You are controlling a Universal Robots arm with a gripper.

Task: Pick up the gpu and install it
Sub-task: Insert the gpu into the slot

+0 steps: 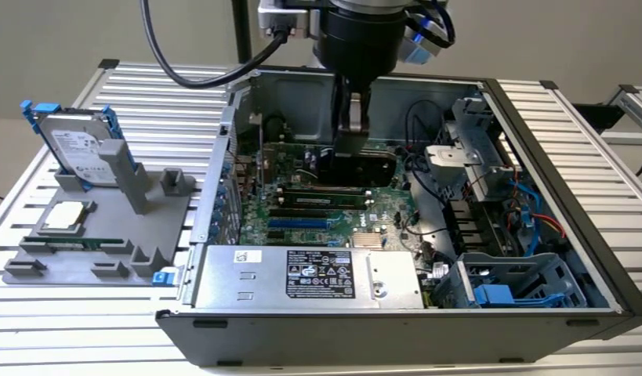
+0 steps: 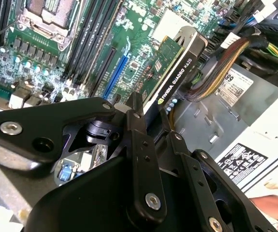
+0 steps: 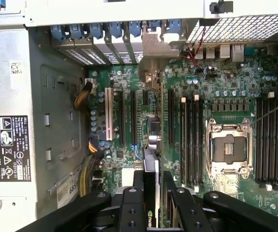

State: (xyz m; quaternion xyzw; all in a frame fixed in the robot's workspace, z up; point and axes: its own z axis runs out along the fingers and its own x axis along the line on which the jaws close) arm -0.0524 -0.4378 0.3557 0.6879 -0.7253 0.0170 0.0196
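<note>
The gpu [image 1: 360,166] hangs inside the open computer case, just above the green motherboard [image 1: 299,215]. My gripper [image 1: 352,125] reaches down into the case from above and is shut on the card's upper edge. In the second wrist view the gpu [image 2: 177,63] shows its green board and black shroud, tilted above the expansion slots, and the gripper [image 2: 151,113] clamps its near end. In the first wrist view the gpu [image 3: 150,195] appears edge-on between the black fingers [image 3: 139,180], over the slot area of the motherboard [image 3: 197,96].
A grey holder [image 1: 101,235] at the exterior view's left carries a hard drive with blue rails [image 1: 80,145], a processor [image 1: 67,217] and a RAM stick [image 1: 75,243]. The power supply [image 1: 299,274], drive cage [image 1: 520,290] and cable bundles [image 2: 221,63] crowd the case.
</note>
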